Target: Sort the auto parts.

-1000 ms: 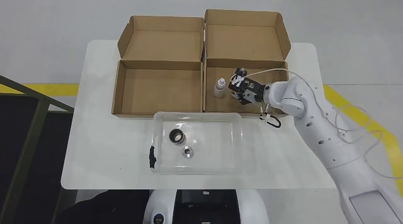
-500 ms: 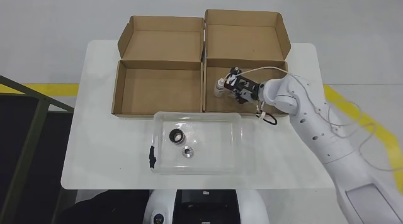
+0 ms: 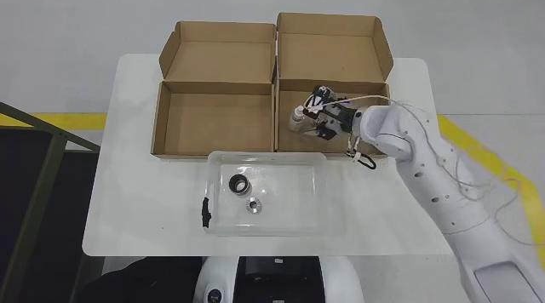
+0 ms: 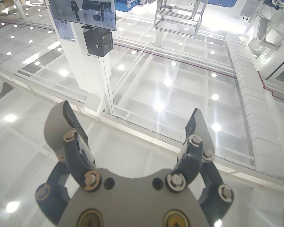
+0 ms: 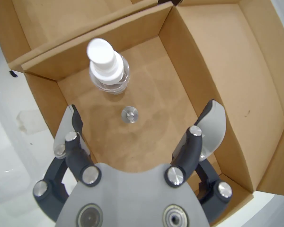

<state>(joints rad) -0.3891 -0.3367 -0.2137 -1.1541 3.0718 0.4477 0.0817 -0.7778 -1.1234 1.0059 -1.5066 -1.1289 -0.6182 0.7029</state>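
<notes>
Since the earlier frames the right gripper [image 3: 317, 116] has risen a little and opened over the cardboard box [image 5: 227, 60] beside the spray bottle [image 5: 108, 72]; its fingers stand spread and empty above the box floor. A small metal part [image 5: 130, 115] lies on that floor, just beside the upright bottle. The left gripper [image 4: 130, 114], fingers likewise apart and holding nothing, points up at the ceiling. Further parts, a ring [image 3: 239, 185] among them, wait in the clear tray [image 3: 294, 214] on the counter [image 3: 383, 209]. Risk: with the fingers so near the bottle, a sideways withdrawal could tip it onto the metal part.
</notes>
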